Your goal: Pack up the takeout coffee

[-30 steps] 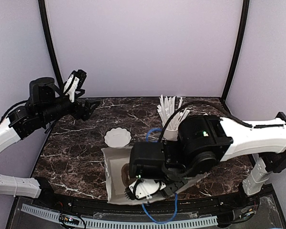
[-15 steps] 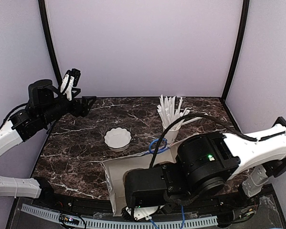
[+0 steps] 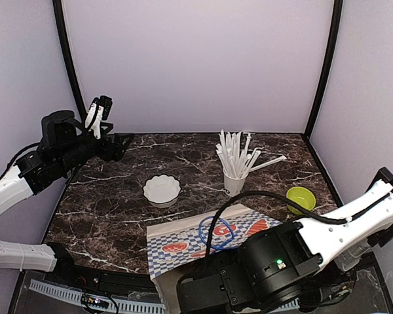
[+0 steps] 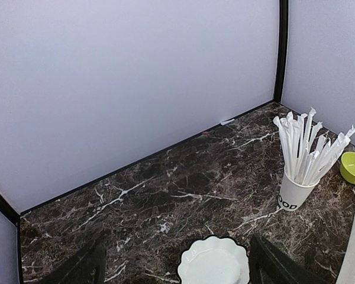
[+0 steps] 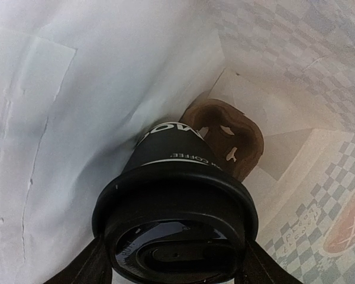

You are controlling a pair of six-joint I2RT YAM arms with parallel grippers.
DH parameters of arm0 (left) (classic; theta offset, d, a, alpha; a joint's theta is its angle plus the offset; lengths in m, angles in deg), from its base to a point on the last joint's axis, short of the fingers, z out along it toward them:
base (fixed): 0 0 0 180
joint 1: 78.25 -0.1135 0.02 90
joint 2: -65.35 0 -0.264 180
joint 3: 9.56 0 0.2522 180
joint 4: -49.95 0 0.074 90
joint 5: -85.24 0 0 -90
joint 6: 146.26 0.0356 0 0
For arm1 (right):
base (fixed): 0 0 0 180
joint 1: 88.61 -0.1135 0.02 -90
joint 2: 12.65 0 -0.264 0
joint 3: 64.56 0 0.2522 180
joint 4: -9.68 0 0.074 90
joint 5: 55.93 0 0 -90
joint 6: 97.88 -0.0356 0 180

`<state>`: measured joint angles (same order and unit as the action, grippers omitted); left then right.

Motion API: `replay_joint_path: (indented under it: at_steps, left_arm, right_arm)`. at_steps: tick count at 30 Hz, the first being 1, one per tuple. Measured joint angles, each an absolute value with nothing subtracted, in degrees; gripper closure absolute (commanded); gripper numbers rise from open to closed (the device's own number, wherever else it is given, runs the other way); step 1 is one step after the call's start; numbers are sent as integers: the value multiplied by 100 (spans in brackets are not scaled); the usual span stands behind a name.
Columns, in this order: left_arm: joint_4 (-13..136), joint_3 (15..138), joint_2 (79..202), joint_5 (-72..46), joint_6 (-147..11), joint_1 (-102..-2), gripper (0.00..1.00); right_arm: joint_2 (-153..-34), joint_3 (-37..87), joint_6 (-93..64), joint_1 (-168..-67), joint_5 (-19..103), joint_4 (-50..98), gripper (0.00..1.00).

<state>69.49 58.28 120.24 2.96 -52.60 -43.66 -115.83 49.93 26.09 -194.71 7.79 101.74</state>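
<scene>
Now our right gripper (image 5: 174, 269) clamps the coffee cup (image 5: 174, 195) at its stiff lid rim inside the bag (image 5: 77, 89). We judge it light, crushable paper. Our left gripper (image 4: 180, 272) gapes empty.

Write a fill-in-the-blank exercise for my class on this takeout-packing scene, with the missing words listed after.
1. The right hand grips a coffee cup whose lid is ____.
2. The straws stand in a ____ paper cup.
3. Deep inside the paper bag lies a ____ cardboard cup carrier.
Missing words: black; white; brown.
</scene>
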Motion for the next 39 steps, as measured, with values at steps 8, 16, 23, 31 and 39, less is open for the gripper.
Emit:
replay_joint_path:
  at_steps: [8, 16, 23, 31, 39]
  left_arm:
    - [6943, 5811, 12011, 187, -5334, -4366, 15]
    - [6938, 5802, 11996, 189, -5334, -4366, 15]
    - [6936, 5802, 12028, 139, -5336, -4366, 15]
    - [6930, 5798, 12070, 189, -5334, -4366, 16]
    - [6901, 5758, 12059, 1, -5417, -4366, 17]
  right_arm:
    - [-11594, 4969, 2677, -19500, 112, 9857, 69]
    - [-11670, 4814, 2718, -19384, -329, 9577, 69]
    - [-11707, 4622, 2723, -19351, -373, 9451, 71]
    - [-11707, 4423, 2815, -19432, -349, 9442, 72]
    - [-11865, 4650, 2880, -19434, -537, 9282, 75]
